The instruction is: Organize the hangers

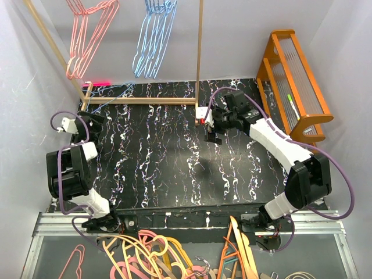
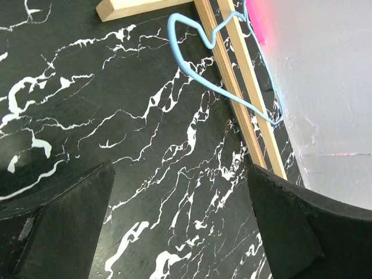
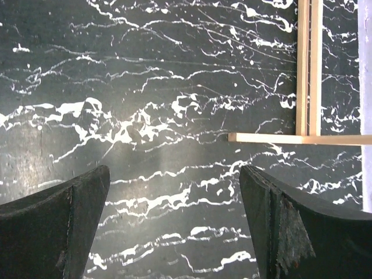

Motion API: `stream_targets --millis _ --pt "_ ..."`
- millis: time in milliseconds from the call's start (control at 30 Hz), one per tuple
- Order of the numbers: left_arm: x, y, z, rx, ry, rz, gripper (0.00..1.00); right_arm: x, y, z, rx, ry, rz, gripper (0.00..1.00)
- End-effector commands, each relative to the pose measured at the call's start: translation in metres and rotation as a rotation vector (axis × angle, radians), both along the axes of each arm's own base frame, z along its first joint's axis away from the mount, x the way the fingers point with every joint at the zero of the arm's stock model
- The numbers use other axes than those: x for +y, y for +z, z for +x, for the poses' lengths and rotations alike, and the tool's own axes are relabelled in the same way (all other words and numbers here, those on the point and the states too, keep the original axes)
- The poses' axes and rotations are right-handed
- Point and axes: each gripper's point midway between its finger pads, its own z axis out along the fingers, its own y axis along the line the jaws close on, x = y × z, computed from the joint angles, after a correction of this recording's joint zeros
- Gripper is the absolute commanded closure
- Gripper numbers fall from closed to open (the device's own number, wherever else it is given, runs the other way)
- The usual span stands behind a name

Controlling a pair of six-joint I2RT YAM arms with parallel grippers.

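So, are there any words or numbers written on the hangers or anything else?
None can be read: the pink hangers, blue hangers, orange rack and table show no words, numbers or signs in any view.

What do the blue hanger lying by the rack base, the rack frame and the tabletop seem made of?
Blue hanger: thin wire, probably plastic-coated, smooth sheen. Rack frame: bare pale wood, square-cut slats. Tabletop: black with white marble-like veins, possibly printed; faint glare.
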Motion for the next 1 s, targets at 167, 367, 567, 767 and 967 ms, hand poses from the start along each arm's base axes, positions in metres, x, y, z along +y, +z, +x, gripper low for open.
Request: stream_targets --millis 167,367,567,767,967 --pt "0.023 0.015 0.005 -0.186 0.193 -0.060 0.03 -0.034 -0.003 -0.001 -0.011 0.060 -0.309 0.02" --pt "0.023 0.009 0.039 -0.221 0.150 -0.088 0.03 -0.026 -0.015 0.012 0.023 0.049 -0.386 0.02" --pt "0.030 0.013 0.072 -0.249 0.102 -0.023 0.03 -0.012 -0.032 0.006 0.039 0.058 -0.389 0.02" --pt "0.031 0.027 0.092 -0.285 0.054 0.024 0.13 -0.012 -0.044 -0.003 0.050 0.039 -0.367 0.02" --pt "0.035 0.022 0.092 -0.260 0.063 0.060 0.36 -0.015 -0.048 -0.024 0.080 0.048 -0.333 0.02"
